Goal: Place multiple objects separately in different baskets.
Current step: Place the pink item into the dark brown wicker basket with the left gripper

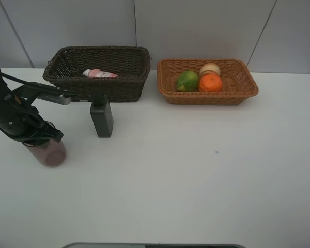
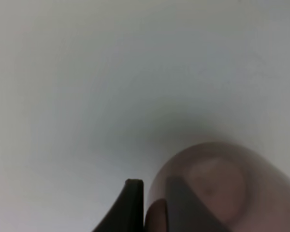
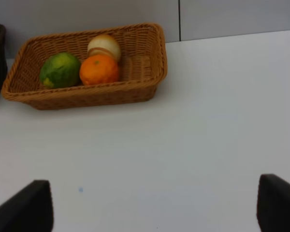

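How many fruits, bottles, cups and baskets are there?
Fruits: 3 (lime, peach, orange)
Bottles: 2 (pink bottle, green bottle)
Cups: 1 (cup)
Baskets: 2 (dark basket, tan basket)
Total: 8

Pretty sure I'm working in a robot lab here: plain white table (image 1: 196, 181), grey panel walls (image 1: 196, 26) behind it, a black arm (image 1: 10, 116) over it, and a dark basket (image 1: 113, 90) and tan basket (image 1: 212, 97) with fruit (image 1: 211, 82) laid out like test props.
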You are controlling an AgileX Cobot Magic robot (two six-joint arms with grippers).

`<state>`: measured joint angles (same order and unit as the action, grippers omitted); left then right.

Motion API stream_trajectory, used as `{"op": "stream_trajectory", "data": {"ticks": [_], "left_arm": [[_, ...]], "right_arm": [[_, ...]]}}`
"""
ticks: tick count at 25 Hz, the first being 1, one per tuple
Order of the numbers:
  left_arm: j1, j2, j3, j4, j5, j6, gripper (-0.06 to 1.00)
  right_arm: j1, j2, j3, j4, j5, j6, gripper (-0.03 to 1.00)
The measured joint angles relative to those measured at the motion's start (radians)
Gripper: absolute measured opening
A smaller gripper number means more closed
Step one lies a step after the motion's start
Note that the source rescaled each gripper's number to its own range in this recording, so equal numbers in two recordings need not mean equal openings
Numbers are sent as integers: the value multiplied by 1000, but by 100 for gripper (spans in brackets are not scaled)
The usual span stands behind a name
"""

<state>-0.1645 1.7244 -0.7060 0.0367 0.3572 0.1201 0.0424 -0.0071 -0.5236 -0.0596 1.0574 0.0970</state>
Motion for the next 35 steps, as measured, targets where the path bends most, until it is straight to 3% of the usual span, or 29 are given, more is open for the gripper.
{"op": "stream_trajectory", "data": {"ticks": [8,12,21,24,31,35], "left_arm": [[0,0,0,-1,-1,-1,0],[0,-16,-33,-19,36,-49,0],[0,-54,-335,-10,398,-219,0],[0,-54,-455,-4,471,-235,0],[-33,6,-724,15,488,-242,0],[-86,85,-813,31,393,-242,0]], "right_arm": [[0,0,0,0,0,0,83],[0,0,0,0,0,0,83],[0,0,0,0,0,0,83],[0,0,0,0,0,0,83],[0,0,0,0,0,0,83],[0,0,0,0,0,0,83]]}}
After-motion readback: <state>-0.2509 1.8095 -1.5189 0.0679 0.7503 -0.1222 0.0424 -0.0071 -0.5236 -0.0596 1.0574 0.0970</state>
